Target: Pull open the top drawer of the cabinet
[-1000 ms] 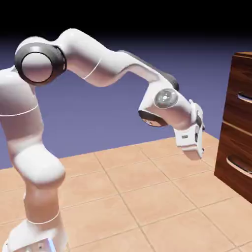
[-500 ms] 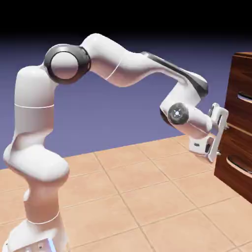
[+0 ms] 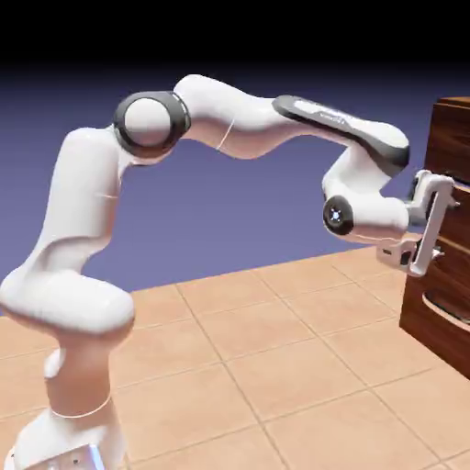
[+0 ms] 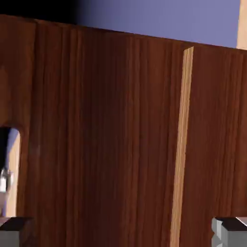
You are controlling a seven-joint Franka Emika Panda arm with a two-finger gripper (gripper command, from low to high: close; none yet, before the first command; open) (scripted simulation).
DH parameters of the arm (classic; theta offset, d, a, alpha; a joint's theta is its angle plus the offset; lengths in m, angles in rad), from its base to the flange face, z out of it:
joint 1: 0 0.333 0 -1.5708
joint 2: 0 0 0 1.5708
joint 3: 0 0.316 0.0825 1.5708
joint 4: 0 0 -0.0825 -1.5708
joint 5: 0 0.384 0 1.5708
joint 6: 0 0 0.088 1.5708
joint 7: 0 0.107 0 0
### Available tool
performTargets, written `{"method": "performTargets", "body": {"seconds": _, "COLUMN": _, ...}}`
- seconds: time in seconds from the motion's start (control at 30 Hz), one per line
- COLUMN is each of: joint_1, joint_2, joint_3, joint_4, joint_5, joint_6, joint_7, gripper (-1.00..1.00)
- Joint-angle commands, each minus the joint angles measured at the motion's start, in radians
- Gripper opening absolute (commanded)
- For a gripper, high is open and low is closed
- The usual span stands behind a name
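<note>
Facing the cabinet (image 3: 452, 138) at three o'clock, I kept the claw (image 3: 439, 220) spread wide, ready to straddle the top drawer (image 4: 106, 135) handle.

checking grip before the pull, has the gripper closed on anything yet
No: in the hand view the gripper fingertips stand far apart with only the cabinet wood beyond them, nothing between.

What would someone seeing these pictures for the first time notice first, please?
The big white robot arm arches from the lower left of the exterior view across to the right. There its open two-finger gripper sits close against the dark reddish-brown wood-grain cabinet. In the hand view that wood fills nearly everything, with the grey fingertips at the bottom corners.
</note>
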Motion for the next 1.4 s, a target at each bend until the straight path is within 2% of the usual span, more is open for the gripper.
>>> {"method": "performTargets", "body": {"seconds": 0.0, "joint_1": 0.013, "joint_2": 0.018, "joint_3": -0.017, "joint_4": 0.018, "joint_5": 0.044, "joint_6": -0.006, "joint_7": -0.011, "gripper": 0.0}}
{"method": "performTargets", "body": {"seconds": 0.23, "joint_1": 0.08, "joint_2": 0.108, "joint_3": -0.105, "joint_4": 0.109, "joint_5": 0.264, "joint_6": -0.035, "joint_7": -0.067, "gripper": 0.0}}
{"method": "performTargets", "body": {"seconds": 0.47, "joint_1": -0.085, "joint_2": 0.27, "joint_3": -0.013, "joint_4": 0.357, "joint_5": 0.226, "joint_6": 0.028, "joint_7": 0.079, "gripper": 0.0}}
{"method": "performTargets", "body": {"seconds": 0.5, "joint_1": -0.085, "joint_2": 0.27, "joint_3": -0.013, "joint_4": 0.357, "joint_5": 0.226, "joint_6": 0.028, "joint_7": 0.079, "gripper": -1.0}}
{"method": "performTargets", "body": {"seconds": 0.77, "joint_1": 0.086, "joint_2": 0.106, "joint_3": -0.111, "joint_4": 0.103, "joint_5": 0.265, "joint_6": -0.037, "joint_7": -0.067, "gripper": -1.0}}
{"method": "performTargets", "body": {"seconds": 1.03, "joint_1": 0.359, "joint_2": -0.132, "joint_3": -0.303, "joint_4": -0.159, "joint_5": 0.305, "joint_6": -0.07, "joint_7": -0.297, "gripper": -1.0}}
{"method": "performTargets", "body": {"seconds": 1.2, "joint_1": 0.541, "joint_2": -0.246, "joint_3": -0.454, "joint_4": -0.242, "joint_5": 0.331, "joint_6": -0.066, "joint_7": -0.424, "gripper": -1.0}}
{"method": "performTargets", "body": {"seconds": 1.37, "joint_1": 0.72, "joint_2": -0.258, "joint_3": -0.631, "joint_4": -0.288, "joint_5": 0.331, "joint_6": -0.073, "joint_7": -0.437, "gripper": -1.0}}
